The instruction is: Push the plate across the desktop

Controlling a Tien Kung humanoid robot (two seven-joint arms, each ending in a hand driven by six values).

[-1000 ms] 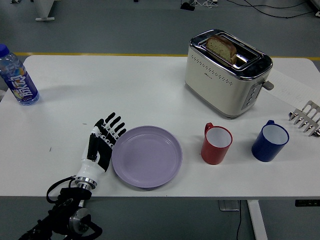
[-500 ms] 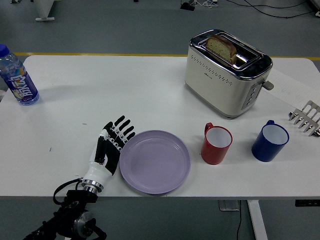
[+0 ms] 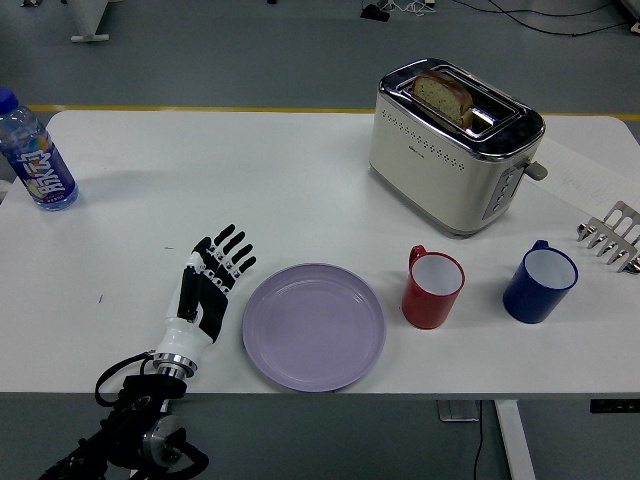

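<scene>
A lilac plate [image 3: 314, 326] lies flat near the table's front edge, left of centre, its right rim close to a red mug [image 3: 433, 288]. My left hand [image 3: 212, 280] lies flat over the table to the plate's left, fingers spread and pointing away from me, with a small gap between it and the plate's rim. It holds nothing. My right arm is out of view.
A blue mug [image 3: 540, 282] stands right of the red mug. A toaster [image 3: 455, 143] with a bread slice stands at the back right. A water bottle [image 3: 36, 155] stands at the far left. A metal rack [image 3: 614, 236] is at the right edge.
The plate slid right toward the red mug over the earlier frames. My left hand followed it right, then drew back left and now stands apart from the rim.
</scene>
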